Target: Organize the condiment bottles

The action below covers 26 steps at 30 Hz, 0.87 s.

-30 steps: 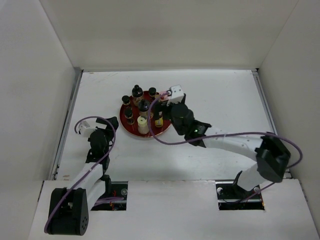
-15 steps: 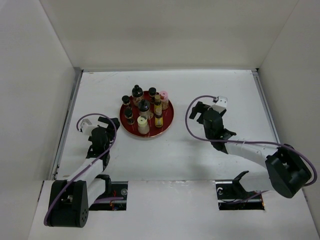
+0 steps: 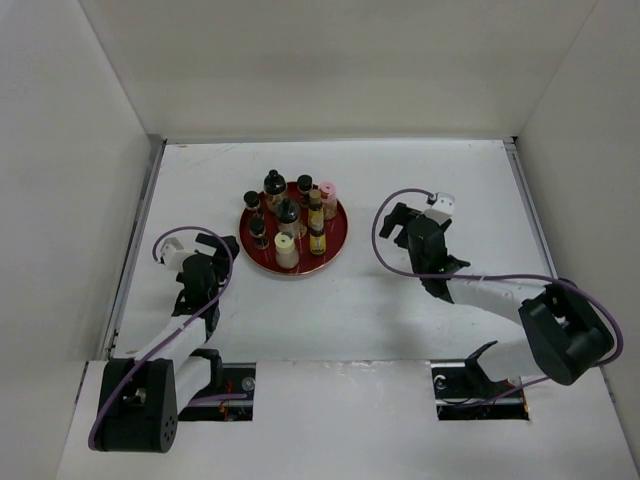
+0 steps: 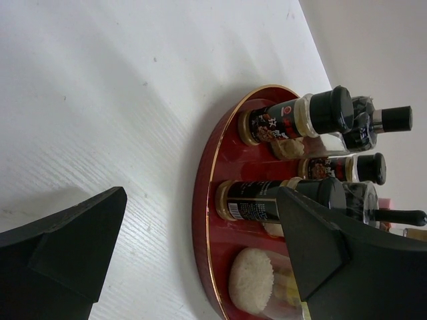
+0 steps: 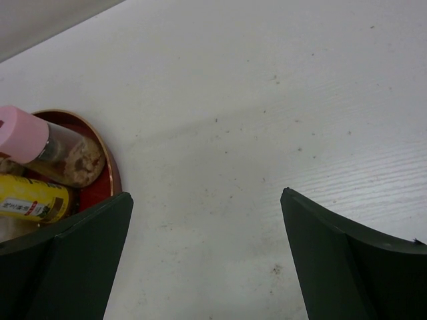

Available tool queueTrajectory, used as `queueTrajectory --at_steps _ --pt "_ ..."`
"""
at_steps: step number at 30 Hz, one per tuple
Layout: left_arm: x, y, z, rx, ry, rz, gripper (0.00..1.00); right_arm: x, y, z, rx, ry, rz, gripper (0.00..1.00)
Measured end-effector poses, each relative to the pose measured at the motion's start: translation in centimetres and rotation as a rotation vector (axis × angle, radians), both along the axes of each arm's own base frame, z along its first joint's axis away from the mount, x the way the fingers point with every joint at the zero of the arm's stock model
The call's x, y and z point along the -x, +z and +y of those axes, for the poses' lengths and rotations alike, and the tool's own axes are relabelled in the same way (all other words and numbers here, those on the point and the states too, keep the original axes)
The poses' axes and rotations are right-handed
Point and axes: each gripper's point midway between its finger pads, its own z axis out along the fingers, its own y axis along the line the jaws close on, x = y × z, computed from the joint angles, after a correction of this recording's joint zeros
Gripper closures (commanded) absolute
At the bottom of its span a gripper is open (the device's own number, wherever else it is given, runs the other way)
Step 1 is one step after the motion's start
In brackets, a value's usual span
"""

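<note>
- On the left: arm stretched forward from its base, pincer aimed forward and rightward, spread wide, gripping nothing.
- On the right: arm bent at the elbow, forearm angled leftward, pincer aimed left, likewise spread wide, dark fingers well apart, empty.

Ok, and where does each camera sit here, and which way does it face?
Top external: above and behind the bases, looking down on the white table, the round red tray of small condiment bottles, left gripper and right gripper.
Left wrist: low over the table, facing the tray; its open dark fingers frame the bottom.
Right wrist: facing bare table and the tray's edge with a pink-capped clear bottle; own fingers below.
Shared: all three show the tray.
</note>
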Motion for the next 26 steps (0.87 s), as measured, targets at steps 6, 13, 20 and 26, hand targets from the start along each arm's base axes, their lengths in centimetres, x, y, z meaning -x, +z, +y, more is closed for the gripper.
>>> queueTrajectory --at_steps 6,13,20,26 --pt "-0.1 0.2 0.0 0.001 -0.001 -0.009 0.0 0.1 0.9 1.4 0.002 0.045 -0.036 0.0" --pt "-0.1 0.2 -0.1 0.003 -0.005 -0.01 0.0 -0.4 0.9 2.5 0.017 0.068 -0.041 0.0" --pt "0.0 -0.2 -0.3 0.005 -0.013 0.006 0.0 -0.3 0.7 3.9 0.042 0.107 -0.035 0.0" --pt "-0.1 -0.3 -0.4 0.008 -0.021 0.01 0.0 -0.3 0.7 4.2 0.057 0.108 -0.037 0.0"
